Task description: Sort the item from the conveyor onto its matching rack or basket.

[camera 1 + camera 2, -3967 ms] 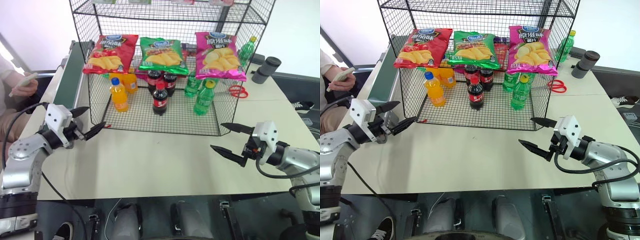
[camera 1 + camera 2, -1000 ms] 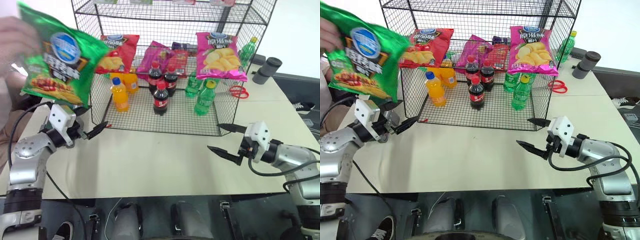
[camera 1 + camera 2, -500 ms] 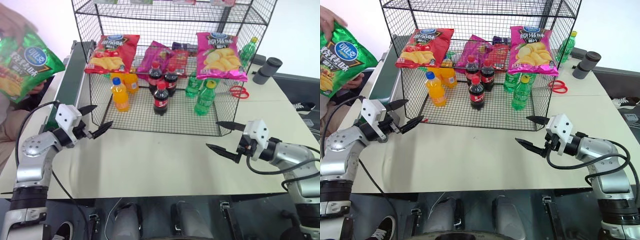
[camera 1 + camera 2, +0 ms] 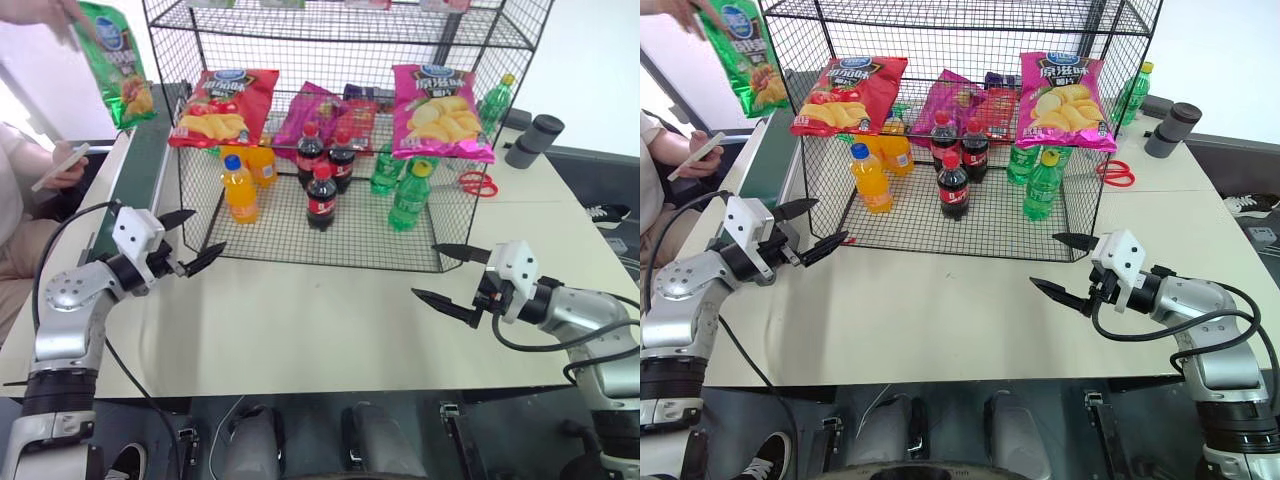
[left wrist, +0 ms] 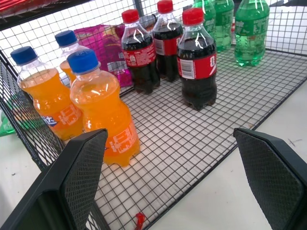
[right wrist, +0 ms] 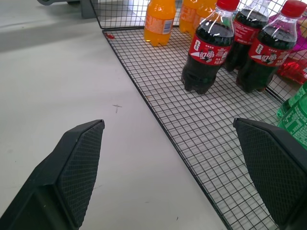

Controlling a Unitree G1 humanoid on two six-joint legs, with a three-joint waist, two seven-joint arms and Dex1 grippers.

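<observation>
A person's hand holds the item, a shiny green crisp bag [image 4: 122, 62], up in the air at the far left, above the conveyor [image 4: 138, 165]. The conveyor's dark green belt runs along the left side of the rack [image 4: 340, 25], a tall black wire-mesh unit. My left gripper [image 4: 208, 228] hovers open and empty over the table near the rack's front left corner, well below the bag. Over the table in front of the rack's right corner, my right gripper [image 4: 425, 270] is also open and empty. The left wrist view shows the fingers [image 5: 81, 172] spread wide.
On the rack's shelf lie a red crisp bag [image 4: 220, 105] and a magenta one [image 4: 440, 98], with smaller bags [image 4: 325, 115] lower down behind the bottles. Orange [image 4: 238, 188], cola [image 4: 320, 195] and green bottles [image 4: 408, 195] stand on the bottom tier. Red scissors [image 4: 477, 182] and grey cups [image 4: 533, 140] are at the right.
The green bag, earlier lying on the rack's shelf, is now in a person's hand. Over the last second it went from in front of my left arm up over the conveyor. Both grippers kept still.
</observation>
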